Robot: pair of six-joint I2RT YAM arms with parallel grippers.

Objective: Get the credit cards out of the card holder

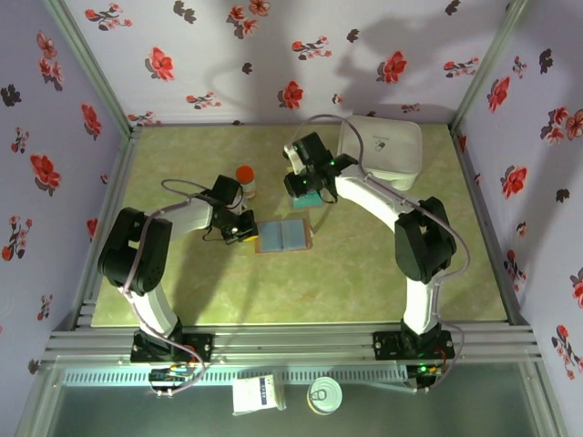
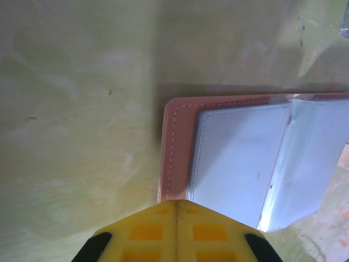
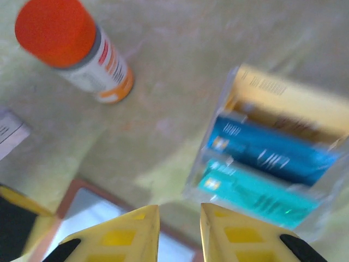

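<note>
Left gripper point(image 2: 175, 206) closed at card holder point(image 2: 240, 158) edge; right gripper point(image 3: 179, 213) slightly parted, empty, beside three credit cards point(image 3: 267, 155)

— State of left claw point(image 1: 242, 228)?
— Shut tight, fingers point(image 2: 147, 234) pressed flat together, held low, arm bent in from the left.
— And right claw point(image 1: 304, 186)?
— Slightly parted, narrow gap showing between the tips, pointed downward, arm stretched forward and leftward.
</note>
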